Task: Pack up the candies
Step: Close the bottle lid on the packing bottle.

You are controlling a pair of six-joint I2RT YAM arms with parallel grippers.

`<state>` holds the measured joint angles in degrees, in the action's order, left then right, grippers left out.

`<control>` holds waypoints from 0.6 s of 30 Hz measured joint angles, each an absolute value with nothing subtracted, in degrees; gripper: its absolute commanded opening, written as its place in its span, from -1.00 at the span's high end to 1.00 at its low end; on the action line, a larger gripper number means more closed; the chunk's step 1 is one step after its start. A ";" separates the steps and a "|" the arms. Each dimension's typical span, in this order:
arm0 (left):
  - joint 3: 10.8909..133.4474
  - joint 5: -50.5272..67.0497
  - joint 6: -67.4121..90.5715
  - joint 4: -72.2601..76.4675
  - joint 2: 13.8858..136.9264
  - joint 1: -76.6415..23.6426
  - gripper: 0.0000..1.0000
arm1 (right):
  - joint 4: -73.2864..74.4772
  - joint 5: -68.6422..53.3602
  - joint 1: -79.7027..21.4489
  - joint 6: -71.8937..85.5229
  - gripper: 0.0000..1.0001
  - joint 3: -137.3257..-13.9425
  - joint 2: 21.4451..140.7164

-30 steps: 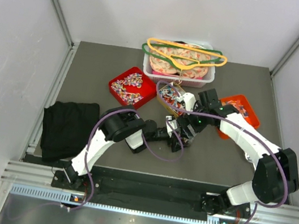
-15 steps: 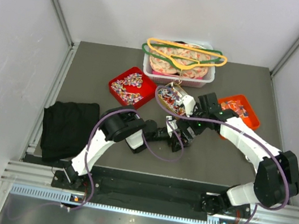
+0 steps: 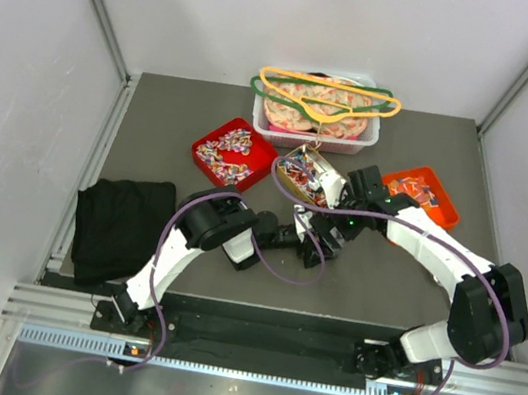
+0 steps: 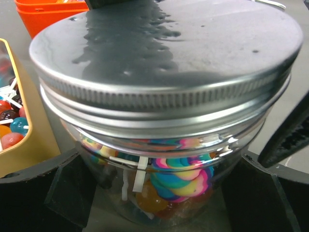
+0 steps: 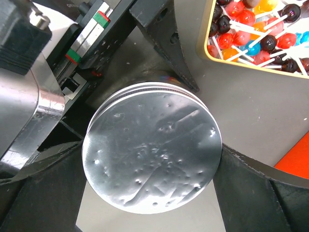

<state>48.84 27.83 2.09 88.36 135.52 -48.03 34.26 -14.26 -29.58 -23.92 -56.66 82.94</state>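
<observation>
A clear jar (image 4: 120,193) with a silver screw lid (image 5: 152,154) stands on the table, with candies (image 4: 181,169) showing through the glass. My left gripper (image 4: 159,198) is open, and the jar fills the space between its black fingers (image 4: 63,193). From above, my right gripper (image 5: 152,166) straddles the lid with its jaws spread, open. In the top view both grippers meet at the jar (image 3: 318,235) mid-table. More candies lie in a red tray (image 3: 234,152), an orange tray (image 3: 417,193) and a yellow tin (image 3: 304,172).
A white bin (image 3: 315,125) holding coloured hangers stands at the back. A black cloth (image 3: 121,224) lies at the left edge. The tin of lollipops (image 5: 260,29) sits close behind the jar, and the orange tray's corner (image 5: 297,159) is to the right.
My right gripper's jaws have spread wider around the lid and the arm has shifted slightly. The left gripper and the jar have stayed put.
</observation>
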 measured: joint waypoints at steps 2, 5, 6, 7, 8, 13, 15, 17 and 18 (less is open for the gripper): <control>48.93 27.99 2.09 88.29 135.55 -48.05 -0.96 | 34.54 -14.24 -29.58 -24.12 -0.98 -56.66 82.87; 48.99 28.29 2.09 88.29 135.61 -48.05 -0.96 | 35.05 -14.28 -29.58 -24.56 -0.98 -56.66 82.76; 49.01 28.42 2.09 88.29 135.63 -48.05 -0.95 | 35.24 -14.31 -29.58 -24.69 -0.98 -56.66 82.70; 49.06 28.58 2.09 88.29 135.66 -48.05 -0.96 | 35.48 -14.33 -29.58 -24.86 -0.98 -56.66 82.63; 49.08 28.71 2.09 88.29 135.66 -48.05 -0.95 | 35.64 -14.33 -29.56 -24.93 -0.98 -56.66 82.56; 49.08 29.04 2.09 88.27 135.66 -48.05 -0.96 | 36.10 -15.84 -28.56 -24.95 -0.98 -56.77 82.50; 49.10 29.10 2.09 88.27 135.66 -48.05 -0.96 | 36.51 -17.10 -27.77 -24.91 -0.98 -56.95 82.50; 49.10 29.10 2.09 88.27 135.66 -48.05 -0.95 | 37.01 -18.31 -27.09 -24.88 -0.98 -57.12 82.50; 49.10 29.12 2.09 88.27 135.66 -48.05 -0.96 | 37.12 -18.72 -26.81 -24.91 -0.97 -57.12 82.50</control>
